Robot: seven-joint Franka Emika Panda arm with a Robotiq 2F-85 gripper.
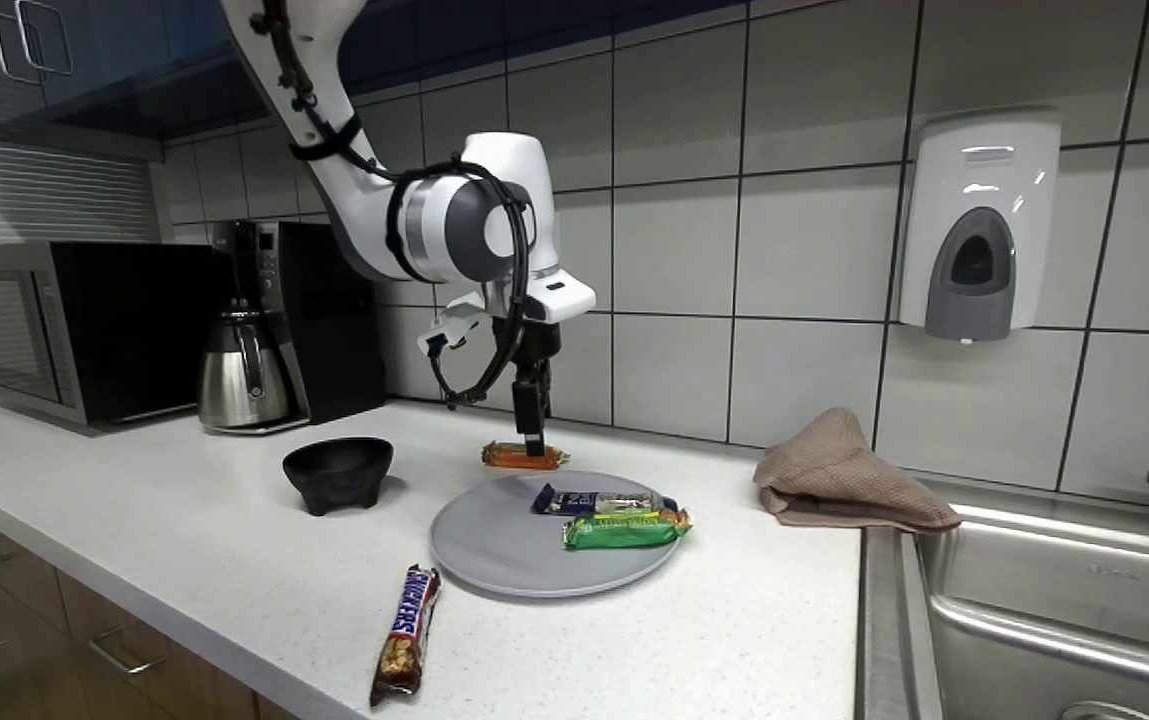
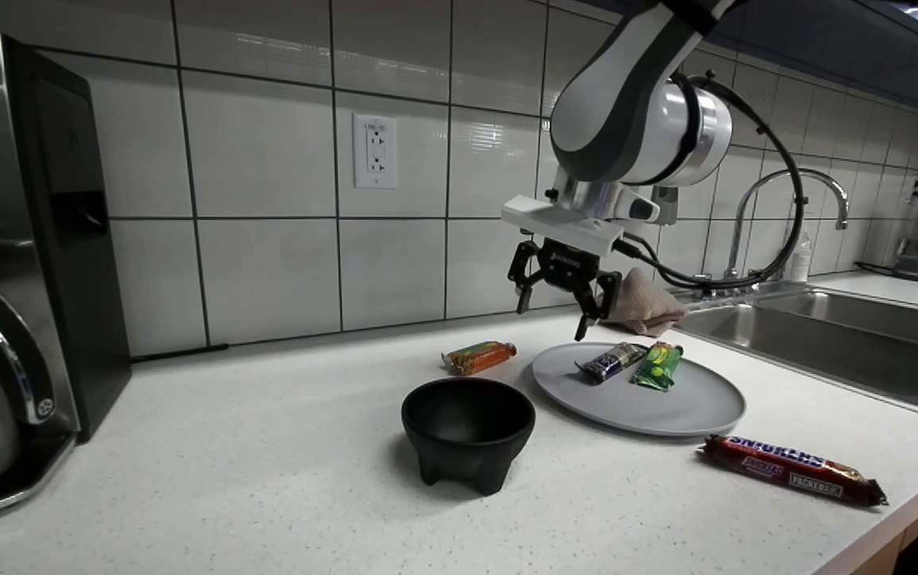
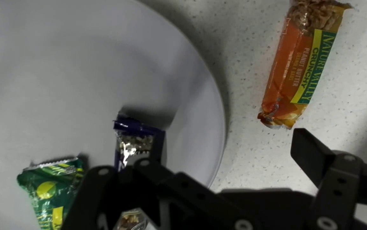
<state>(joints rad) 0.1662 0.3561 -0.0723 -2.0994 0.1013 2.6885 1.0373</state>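
My gripper (image 2: 552,319) hangs open and empty above the white counter, by the back-left part of the grey plate (image 2: 698,419). It also shows in the wrist view (image 3: 229,140), fingers wide apart, with the plate's rim between them below. An orange granola bar (image 3: 298,67) lies on the counter beside the plate, close to the right finger in that view. A dark blue wrapped bar (image 2: 612,362) and a green wrapped bar (image 2: 658,366) lie side by side on the plate. In the wrist view the left finger partly hides the blue bar (image 3: 135,140).
A black footed bowl (image 2: 468,423) and a Snickers bar (image 2: 792,471) stand on the counter near the plate. A brown cloth (image 1: 839,475) lies beside the sink (image 1: 1064,600). A coffee maker (image 1: 324,320) and microwave (image 1: 84,330) stand against the tiled wall.
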